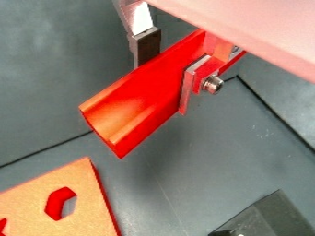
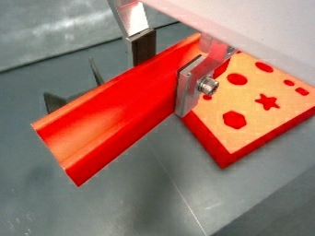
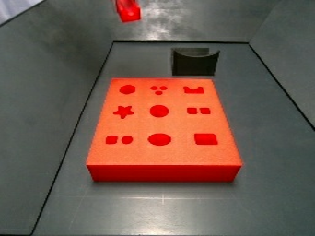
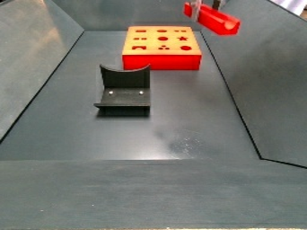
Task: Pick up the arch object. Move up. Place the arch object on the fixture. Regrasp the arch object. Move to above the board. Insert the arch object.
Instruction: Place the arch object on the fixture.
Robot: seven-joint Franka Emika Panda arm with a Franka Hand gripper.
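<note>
The arch object (image 2: 105, 115), a slim bright-red prism with a notched end, hangs in the air, clamped near its middle between the flat silver fingers (image 2: 191, 83) of the gripper (image 1: 172, 60). The red-orange board (image 3: 160, 124) lies flat on the dark floor, shaped cut-outs facing up. The dark fixture (image 4: 122, 90) stands apart from the board, its recess unoccupied.

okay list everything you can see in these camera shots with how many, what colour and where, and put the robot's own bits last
board: one, red-orange, flat on the floor, shaped cut-outs on top.
fixture: one, dark grey-black, on the floor apart from the board, recess unoccupied.
arch object: one, bright red, long prism, in the air, clamped between the fingers.
floor: dark grey, with sloped walls around it.
gripper: one, silver fingers with dark pads, raised above the floor, shut on the arch object.
</note>
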